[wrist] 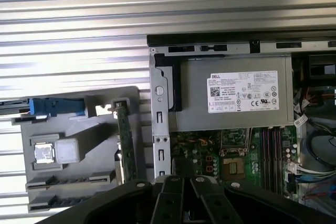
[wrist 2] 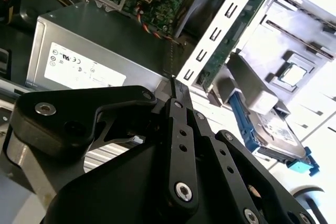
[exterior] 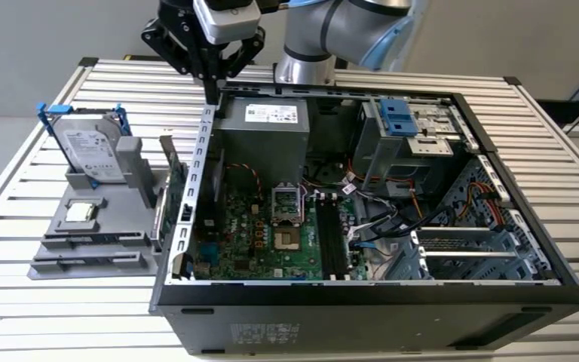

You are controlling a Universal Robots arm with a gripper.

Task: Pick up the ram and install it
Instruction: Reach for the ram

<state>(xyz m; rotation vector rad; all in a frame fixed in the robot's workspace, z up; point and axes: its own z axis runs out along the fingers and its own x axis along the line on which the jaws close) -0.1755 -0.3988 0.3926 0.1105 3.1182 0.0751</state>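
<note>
My gripper (exterior: 212, 94) hangs shut with nothing between its fingers, just above the rear corner of the open computer case (exterior: 370, 290) on the exterior view's left. In both wrist views its black fingers (wrist 2: 177, 98) meet at the tips (wrist: 182, 179). Below lie the green motherboard (exterior: 259, 234) and its long black slots (exterior: 327, 237) (wrist: 269, 156). The ram is out of view or hidden; I cannot tell whether a stick sits in those slots.
A grey fixture (exterior: 88, 226) beside the case holds a silver hard drive in a blue frame (exterior: 93, 151), a small square chip (exterior: 81, 213) and a green card on edge (exterior: 176, 196). The grey power supply (exterior: 264, 136) sits under the gripper. All rests on a slatted metal table (exterior: 28, 302).
</note>
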